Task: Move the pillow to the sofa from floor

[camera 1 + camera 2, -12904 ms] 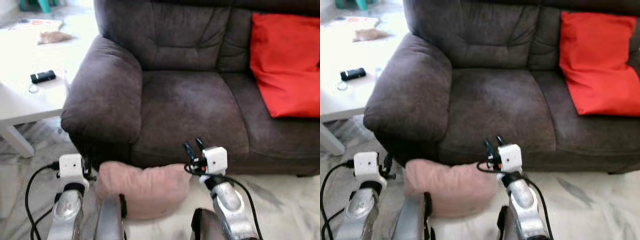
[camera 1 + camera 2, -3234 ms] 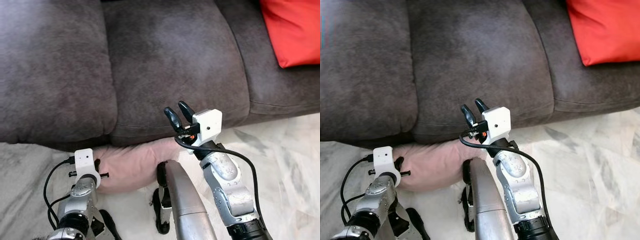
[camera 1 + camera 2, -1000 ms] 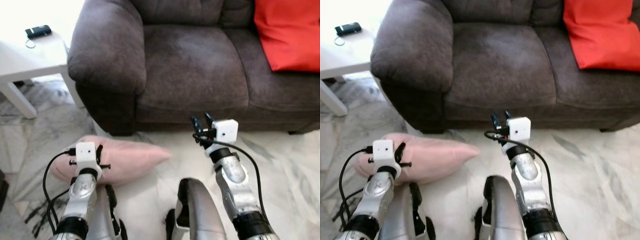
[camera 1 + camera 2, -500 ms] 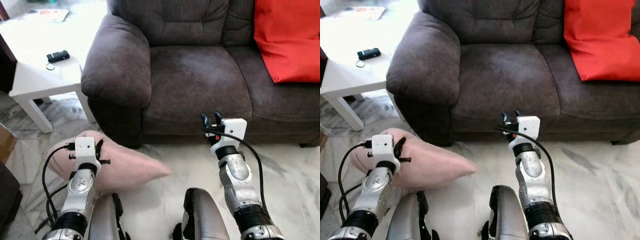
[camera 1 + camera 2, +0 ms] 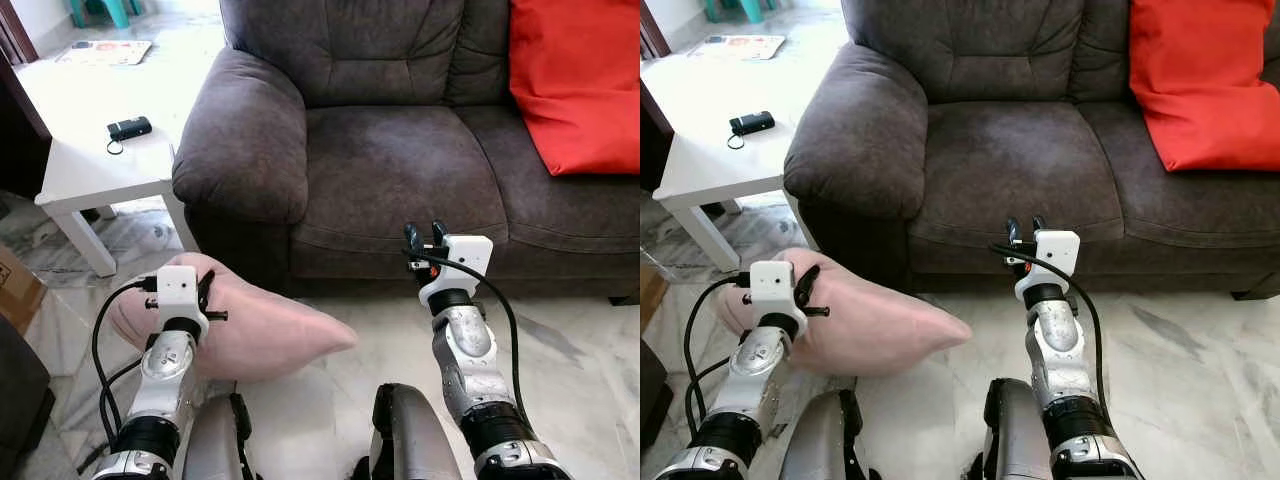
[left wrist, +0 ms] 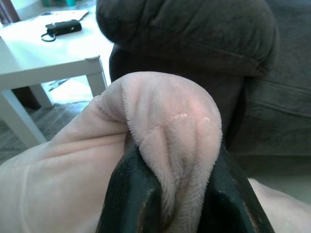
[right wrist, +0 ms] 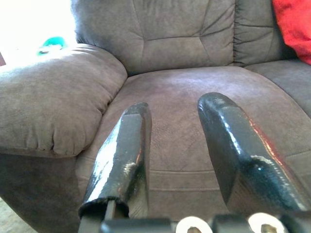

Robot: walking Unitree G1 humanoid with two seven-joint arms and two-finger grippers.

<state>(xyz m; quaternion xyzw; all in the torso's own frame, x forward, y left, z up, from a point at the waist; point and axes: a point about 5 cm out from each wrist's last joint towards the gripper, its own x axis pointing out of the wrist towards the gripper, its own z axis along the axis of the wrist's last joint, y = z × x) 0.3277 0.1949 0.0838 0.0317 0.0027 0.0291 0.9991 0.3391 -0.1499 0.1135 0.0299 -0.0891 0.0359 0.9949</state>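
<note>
In the head views, the left end effector [image 5: 206,292] is clamped on a fold of the soft pale pink plush pillow [image 5: 262,335], which hangs low beside the dark brown fabric sofa's [image 5: 400,160] armrest, above the marble floor [image 5: 580,370]. The right end effector [image 5: 424,236] hovers before the seat's front edge, fingers apart and holding nothing. A bright red cushion [image 5: 575,85] leans on the sofa's right. A white desk [image 5: 95,165] on the left carries a small black device [image 5: 130,128].

The left wrist view shows black fingers [image 6: 131,194] pinching a ridge of pillow.

The right wrist view shows parted fingers [image 7: 127,145] facing the seat.
</note>
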